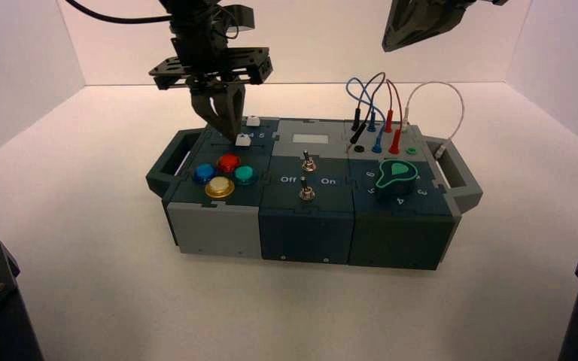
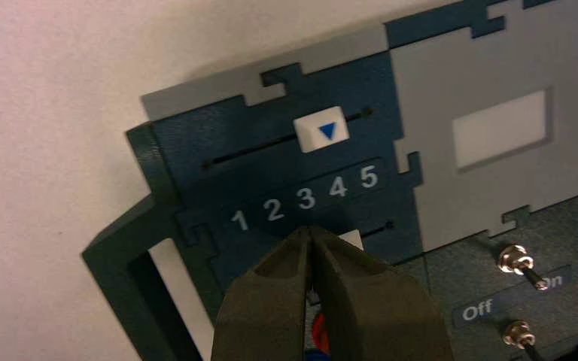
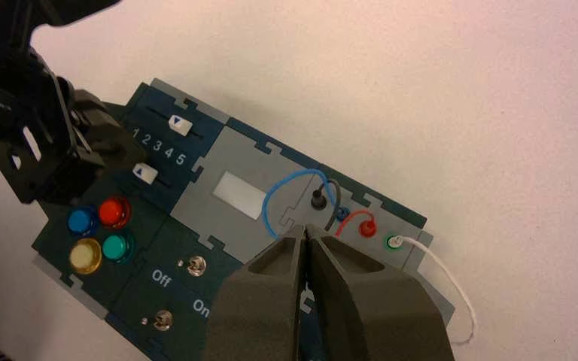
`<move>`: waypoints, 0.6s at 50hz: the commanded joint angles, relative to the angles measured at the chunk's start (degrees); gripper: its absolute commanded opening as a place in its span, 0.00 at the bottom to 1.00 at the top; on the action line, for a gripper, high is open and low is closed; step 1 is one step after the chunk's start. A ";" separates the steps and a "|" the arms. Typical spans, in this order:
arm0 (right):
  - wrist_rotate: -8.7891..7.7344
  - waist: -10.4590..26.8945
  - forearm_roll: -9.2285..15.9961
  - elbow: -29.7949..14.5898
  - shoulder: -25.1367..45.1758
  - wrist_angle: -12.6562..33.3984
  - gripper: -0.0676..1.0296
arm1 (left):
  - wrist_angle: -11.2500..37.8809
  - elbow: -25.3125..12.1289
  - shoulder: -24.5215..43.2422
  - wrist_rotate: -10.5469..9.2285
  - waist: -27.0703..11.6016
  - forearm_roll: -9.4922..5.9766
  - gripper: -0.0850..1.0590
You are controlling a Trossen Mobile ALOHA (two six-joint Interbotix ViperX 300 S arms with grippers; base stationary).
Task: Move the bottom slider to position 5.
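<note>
The bottom slider (image 2: 352, 239) was a small white knob, so it would likely have felt light but a little stiff in its track (image 2: 390, 225), its smooth plastic apt to slip under a careless touch. No pinch seemed needed: a level push on the side wall facing the low numerals would have sent it towards position 5 (image 2: 369, 177) (pressing down would only have added drag).

The knob sat near the far left corner of the box (image 1: 218, 229), between the coloured buttons (image 1: 229, 163) and the printed numerals, short of the 5. The left gripper (image 2: 308, 230) was over that corner, its fingers together with nothing between them. The knob lay just beside the tips, on the side towards the box's right edge, partly hidden; contact could not be told. The right gripper (image 3: 306, 230) waited above the box's right part, fingers together.
</note>
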 commanded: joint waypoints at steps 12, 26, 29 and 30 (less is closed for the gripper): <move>-0.18 0.44 -0.18 -2.11 -0.53 -0.70 0.04 | 0.26 -0.88 -1.05 -0.18 -1.85 -1.14 0.05; -0.09 0.44 -0.18 -2.11 -0.35 -0.70 0.04 | 0.26 -1.32 -1.05 -0.18 -2.72 -1.85 0.05; -0.09 0.44 -0.18 -2.02 -0.35 -0.70 0.04 | 0.26 -1.49 -1.05 -0.18 -2.99 -2.02 0.05; -0.09 0.35 -0.18 -2.11 -0.26 -0.70 0.04 | 0.26 -1.49 -1.05 -0.18 -3.16 -2.02 0.05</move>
